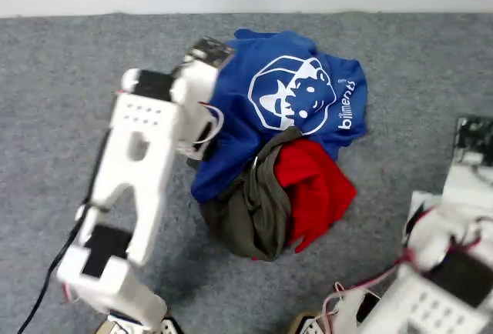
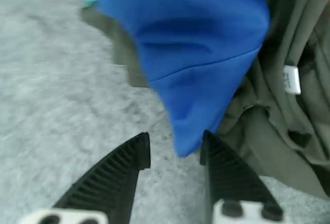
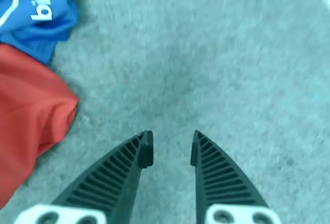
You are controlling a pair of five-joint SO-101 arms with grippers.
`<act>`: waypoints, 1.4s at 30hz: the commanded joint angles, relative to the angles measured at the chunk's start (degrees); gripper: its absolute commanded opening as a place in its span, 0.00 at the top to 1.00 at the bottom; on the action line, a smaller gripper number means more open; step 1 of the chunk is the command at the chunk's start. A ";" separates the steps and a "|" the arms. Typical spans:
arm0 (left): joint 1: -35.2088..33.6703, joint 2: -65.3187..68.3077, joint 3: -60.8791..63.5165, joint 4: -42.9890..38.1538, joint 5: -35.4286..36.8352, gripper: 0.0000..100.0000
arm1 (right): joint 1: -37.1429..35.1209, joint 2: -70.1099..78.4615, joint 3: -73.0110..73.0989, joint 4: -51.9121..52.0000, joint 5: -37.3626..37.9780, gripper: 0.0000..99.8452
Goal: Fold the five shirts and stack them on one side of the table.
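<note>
The left hand [image 2: 175,142] is released, a corner of the blue shirt [image 2: 196,53] between its fingers [image 2: 124,167]. The right hand [image 3: 170,144], also released, hangs over the worktop [image 3: 232,53] beside the red shirt [image 3: 26,110].

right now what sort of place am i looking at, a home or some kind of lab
Most likely a robotics test bench, not a home: two white plastic robot arms stand at a grey carpeted table, with a crumpled blue printed shirt, red shirt and olive-green shirt heaped between them.

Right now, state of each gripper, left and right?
Left gripper: open, blue shirt corner at its fingertips, not clamped.
Right gripper: open, holding nothing, over the grey table.
</note>
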 commanded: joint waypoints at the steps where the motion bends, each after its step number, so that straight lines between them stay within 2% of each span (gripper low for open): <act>1: 2.20 7.12 -8.57 -2.02 0.53 0.83 | 0.84 4.44 -5.45 0.92 -0.70 0.87; 5: 2.55 16.26 -20.88 -3.96 3.16 0.82 | 0.84 4.79 -7.21 0.84 -0.62 0.87; 9: 4.13 23.91 -37.14 2.55 3.87 0.71 | 0.84 5.14 -6.95 1.54 -0.62 0.87; 12: 4.57 28.75 -44.26 2.20 4.92 0.67 | 0.84 5.05 -6.59 1.54 -0.62 0.87; 21: 4.84 49.05 -49.01 2.11 4.48 0.63 | 0.84 4.79 -6.33 3.30 -0.62 0.87; 24: 4.22 54.42 -49.10 2.11 -0.44 0.64 | 0.84 4.79 -6.33 4.44 -0.62 0.87; 28: 3.69 54.95 -51.21 2.02 -3.60 0.73 | 0.84 4.79 -6.33 4.35 -0.70 0.87; 30: 2.99 55.03 -52.70 1.49 -3.69 0.83 | 0.84 4.79 -6.33 4.44 -0.70 0.87; 32: 2.02 55.03 -54.37 0.26 -3.69 0.97 | 0.84 4.79 -6.24 4.44 -0.79 0.87; 33: 1.32 54.86 -55.34 0.35 -3.34 1.00 | 0.84 4.79 -6.24 4.44 -0.88 0.87; 37: -3.60 54.51 -62.90 2.29 -3.25 0.99 | 0.84 4.79 -6.07 4.35 -0.88 0.87; 42: -13.98 54.42 -78.29 2.37 -3.08 0.99 | 0.84 4.79 -1.93 3.82 -0.70 0.87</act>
